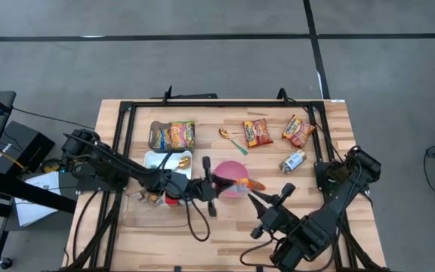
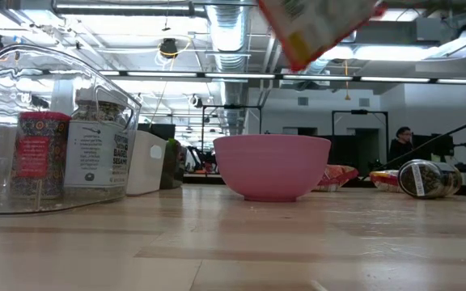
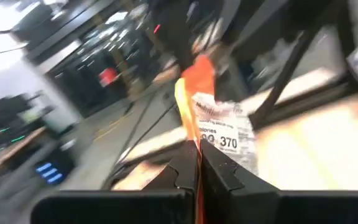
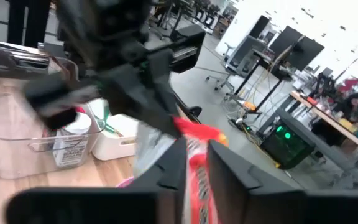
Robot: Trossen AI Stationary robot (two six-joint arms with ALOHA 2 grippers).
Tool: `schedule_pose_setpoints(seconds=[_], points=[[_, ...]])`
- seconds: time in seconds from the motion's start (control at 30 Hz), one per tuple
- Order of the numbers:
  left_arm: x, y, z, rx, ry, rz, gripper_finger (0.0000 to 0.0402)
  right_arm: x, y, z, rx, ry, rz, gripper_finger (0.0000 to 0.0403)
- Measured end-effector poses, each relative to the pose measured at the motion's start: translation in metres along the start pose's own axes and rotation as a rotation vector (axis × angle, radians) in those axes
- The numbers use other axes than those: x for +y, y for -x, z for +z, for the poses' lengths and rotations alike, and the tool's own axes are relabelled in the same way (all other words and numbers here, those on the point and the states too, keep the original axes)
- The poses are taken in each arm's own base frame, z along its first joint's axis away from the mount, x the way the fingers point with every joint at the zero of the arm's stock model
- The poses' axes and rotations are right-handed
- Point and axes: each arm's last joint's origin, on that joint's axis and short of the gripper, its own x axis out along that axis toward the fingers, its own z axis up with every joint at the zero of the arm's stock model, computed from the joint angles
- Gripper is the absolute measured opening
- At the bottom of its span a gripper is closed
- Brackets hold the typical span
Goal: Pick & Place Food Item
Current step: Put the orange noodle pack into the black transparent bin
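Left gripper [image 1: 211,183]: clamped on the packet [image 1: 245,183], above mid-table.
Right gripper [image 1: 266,198]: fingers flank the packet's other end; grip cannot be told.
Packet: held in the air over the pink bowl [image 1: 229,172].
Around: clear bin [image 1: 155,208] by the front-left edge, white tray [image 1: 157,160], jar [image 1: 292,161], packets [image 1: 257,133] toward the back edge.

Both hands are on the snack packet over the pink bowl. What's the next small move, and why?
Probably open the right hand further and back it off. The left hand is shut on the snack packet, which hangs above the pink bowl, and the right fingers stand only slightly apart around it.
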Motion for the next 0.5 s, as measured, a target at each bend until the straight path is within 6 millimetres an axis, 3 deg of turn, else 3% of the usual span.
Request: schedule_pose_setpoints(seconds=[0.27, 0.4, 0.5], points=[[0.026, 0.019, 0.001, 0.202, -0.1, 0.138, 0.0, -0.005, 0.022, -0.004, -0.059, 0.01, 0.023, 0.0181], [0.054, 0.045, -0.013, 0.331, -0.174, 0.142, 0.0, -0.012, 0.033, -0.007, -0.065, -0.025, 0.044, 0.0222], [0.08, 0.072, -0.021, 0.389, -0.2, 0.151, 0.0, -0.015, 0.04, -0.009, -0.072, -0.044, 0.057, 0.0231]])
